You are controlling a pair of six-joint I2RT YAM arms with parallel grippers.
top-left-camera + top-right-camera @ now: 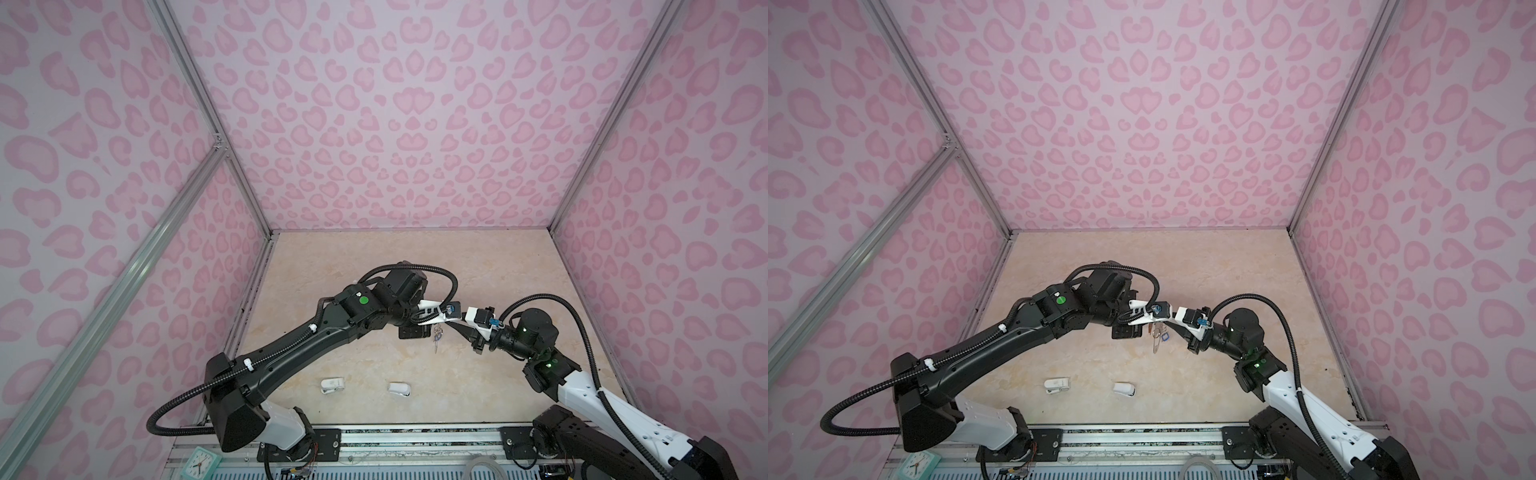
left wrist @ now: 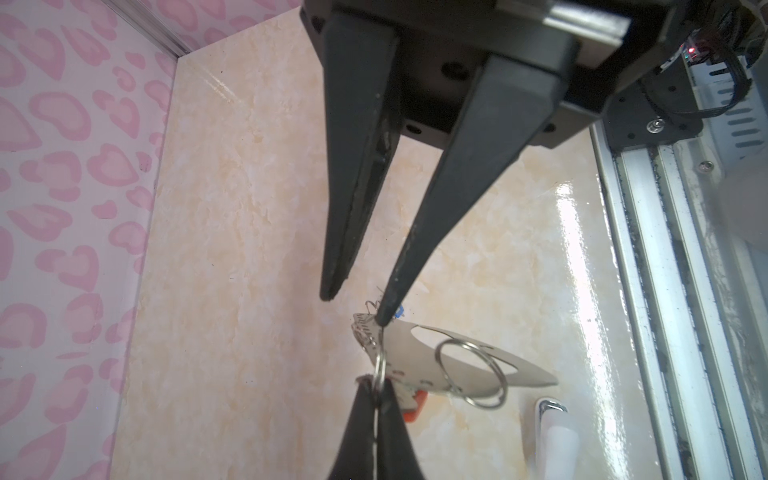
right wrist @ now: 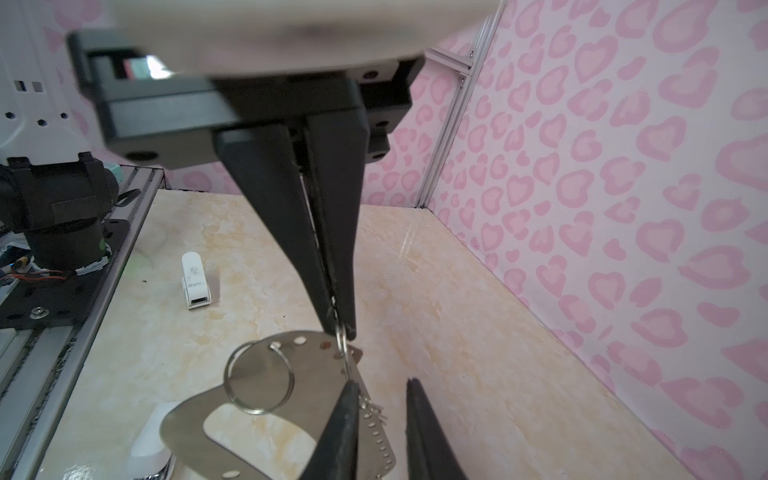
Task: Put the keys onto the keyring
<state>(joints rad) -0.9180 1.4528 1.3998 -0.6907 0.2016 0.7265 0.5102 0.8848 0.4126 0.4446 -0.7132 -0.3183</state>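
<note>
The keyring (image 3: 291, 374) is a flat grey metal plate that hangs in the air over the middle of the table. My left gripper (image 2: 376, 379) is shut on a small wire ring at the plate's corner. A larger split ring (image 2: 471, 374) hangs through a small hole at the plate's edge. The keys (image 1: 1156, 338) dangle under the plate, one with a blue tag (image 1: 1165, 336). A red tag (image 2: 417, 409) shows behind the plate. My right gripper (image 3: 381, 381) is open, with one finger resting against the plate's perforated edge and nothing between its fingers.
Two small white plastic objects (image 1: 332, 384) (image 1: 400, 388) lie on the beige marble table (image 1: 478, 266) near its front. Aluminium rails (image 1: 415, 436) run along the front edge. Pink patterned walls enclose the other three sides.
</note>
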